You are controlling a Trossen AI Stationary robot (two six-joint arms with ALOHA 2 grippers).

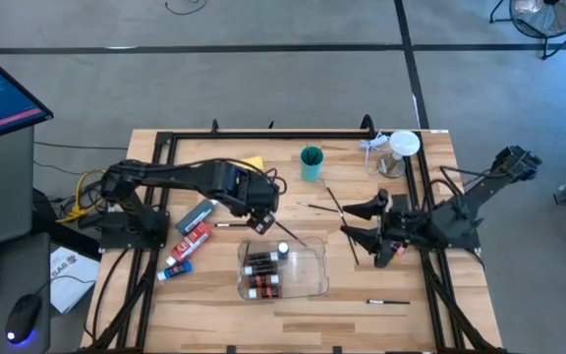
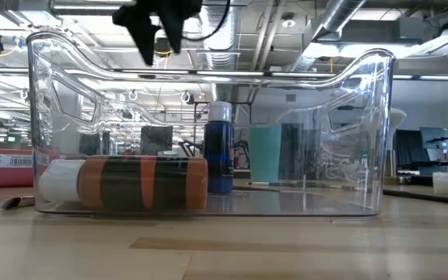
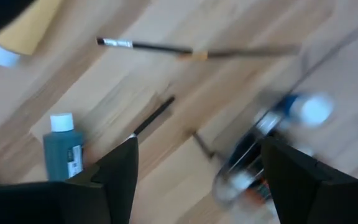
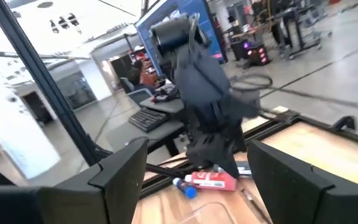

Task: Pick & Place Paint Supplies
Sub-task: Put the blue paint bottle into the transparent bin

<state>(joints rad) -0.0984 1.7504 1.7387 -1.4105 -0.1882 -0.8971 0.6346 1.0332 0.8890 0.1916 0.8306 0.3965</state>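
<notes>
I see the clear tray (image 1: 314, 273) just in front of my left gripper (image 1: 262, 222), with brown paint bottles (image 1: 261, 273) lying inside it. The left fingers (image 3: 118, 168) are wide apart and hold nothing. My right gripper (image 1: 360, 222) waits to the right of the tray, its fingers also spread and empty. A red tube (image 1: 194, 242) lies to the left of the left fingers, and a thin brush (image 3: 143, 46) lies on the wood beyond them.

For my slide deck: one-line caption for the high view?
Left gripper hovers open beside clear tray holding paint bottles; right gripper waits open.
</notes>
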